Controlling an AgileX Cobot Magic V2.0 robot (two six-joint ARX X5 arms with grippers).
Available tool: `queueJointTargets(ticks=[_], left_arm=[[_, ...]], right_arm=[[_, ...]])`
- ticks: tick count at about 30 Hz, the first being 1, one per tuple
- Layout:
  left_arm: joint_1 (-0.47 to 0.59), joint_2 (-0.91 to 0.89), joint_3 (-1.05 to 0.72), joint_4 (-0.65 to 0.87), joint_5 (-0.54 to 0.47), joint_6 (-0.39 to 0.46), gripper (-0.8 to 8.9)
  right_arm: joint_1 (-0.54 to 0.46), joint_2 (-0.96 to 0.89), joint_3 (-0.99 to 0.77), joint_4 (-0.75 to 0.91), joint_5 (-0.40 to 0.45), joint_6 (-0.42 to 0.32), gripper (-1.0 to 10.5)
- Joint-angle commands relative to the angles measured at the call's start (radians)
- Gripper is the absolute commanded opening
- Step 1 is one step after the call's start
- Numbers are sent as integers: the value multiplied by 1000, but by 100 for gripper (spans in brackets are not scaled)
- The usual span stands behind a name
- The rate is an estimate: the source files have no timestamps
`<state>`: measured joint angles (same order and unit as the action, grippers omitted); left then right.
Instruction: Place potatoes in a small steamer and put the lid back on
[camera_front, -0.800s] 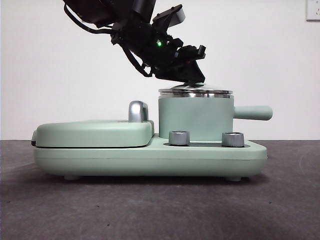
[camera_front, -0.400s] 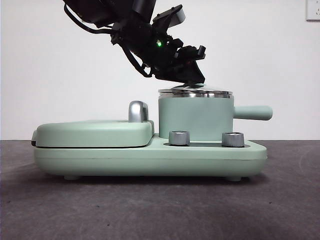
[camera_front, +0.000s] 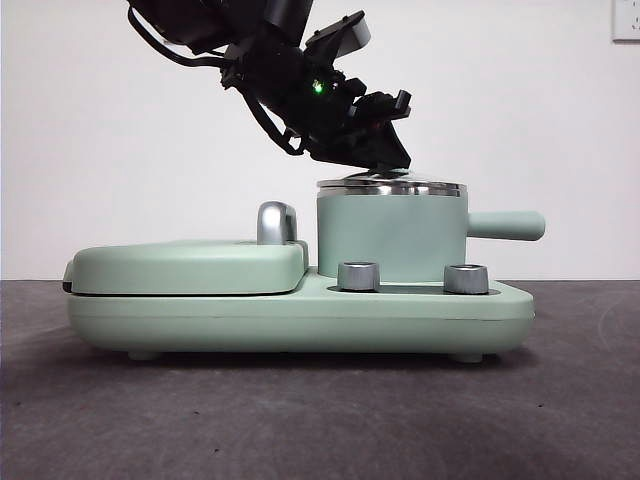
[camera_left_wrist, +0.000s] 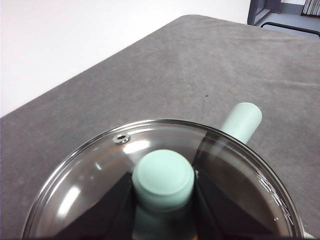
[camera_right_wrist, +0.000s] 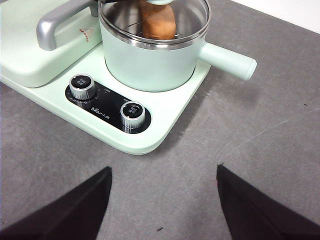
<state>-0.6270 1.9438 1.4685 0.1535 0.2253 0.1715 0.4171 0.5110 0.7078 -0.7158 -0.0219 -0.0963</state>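
One potato sits inside the pot; the left gripper clamps the lid knob atop it. The right gripper hangs open nearby. Releasing off-centre could leave the lid tilted on the rim.

1. The small steamer sits on the right part of the cooker base.
2. The lid rests on it, the potato inside.
3. 2 dials stand at the base's front edge.
4. The griddle cover covers the base's left part.
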Motion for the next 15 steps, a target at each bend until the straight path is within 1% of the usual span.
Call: queueJointTargets(ticks=[1,5,12,14,15], left_arm=[[-7,17,25,0,13,-25,15],[-2,27,25,0,40,-61,15],[2,36,25,-4,38,-52,15],[2,36,25,-3,38,-49,33],[3,36,25,-3,38,-49,62]], right_arm=[[5,4,-1,4,4,11,324],[5,4,-1,4,4,11,324],[5,3,-1,-12,4,11,324],[5,3,-1,-18,4,10,324],[5,3,-1,-19,4,10,324]])
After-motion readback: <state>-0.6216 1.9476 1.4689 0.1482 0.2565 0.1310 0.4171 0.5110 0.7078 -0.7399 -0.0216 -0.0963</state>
